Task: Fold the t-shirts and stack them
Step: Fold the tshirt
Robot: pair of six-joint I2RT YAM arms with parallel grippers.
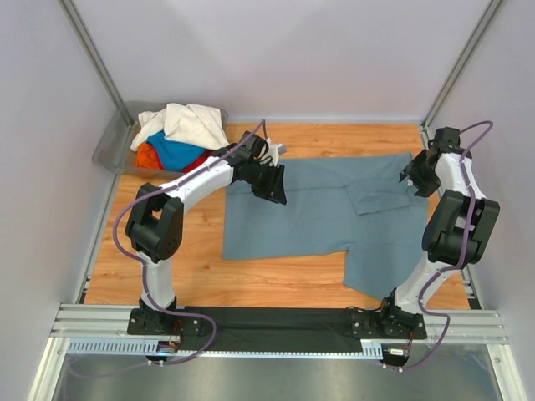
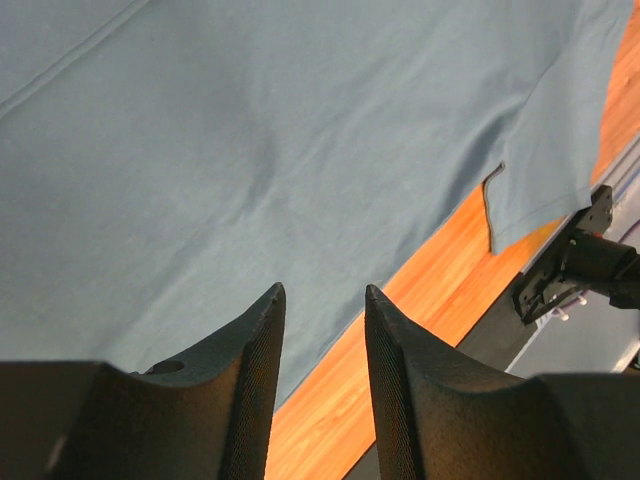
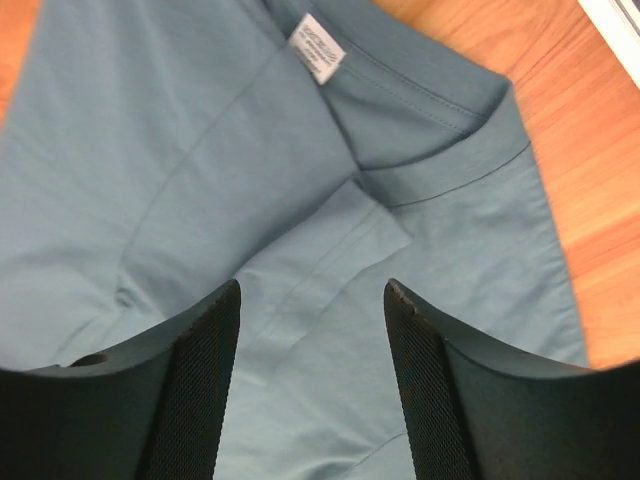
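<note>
Top external view, from the left: a grey bin [image 1: 111, 149] sits at the far left corner of the desk [image 1: 276, 280], against the wall. Heaped in it are a cream-white shirt [image 1: 194, 124] on top, a bright blue shirt [image 1: 177, 154] under it and a red-orange shirt [image 1: 148, 156] showing at the bin's left side; all three are crumpled.

Just right of the bin the left arm [image 1: 196, 185] reaches across, and the left tool [image 1: 276, 188] hangs over the far left corner of the slate grey-blue shirt [image 1: 309, 221]. That shirt lies spread flat across the middle of the desk, apart from the bin. One portion runs down toward the near edge on the right side, and a smaller flap is doubled over near its far right part.

Left wrist view shows the left tool released: its two fingers stand apart with only cloth below them and nothing between. They do not touch the cloth. Bare wood shows beyond the shirt's edge there.

At the right end, the right tool [image 3: 312, 285] hovers over the shirt's neck area. Right wrist view shows it released as well, fingers wide apart and holding nothing, with the collar [image 3: 440, 170] and the white neck label [image 3: 318, 50] lying just beyond the fingertips.
</note>
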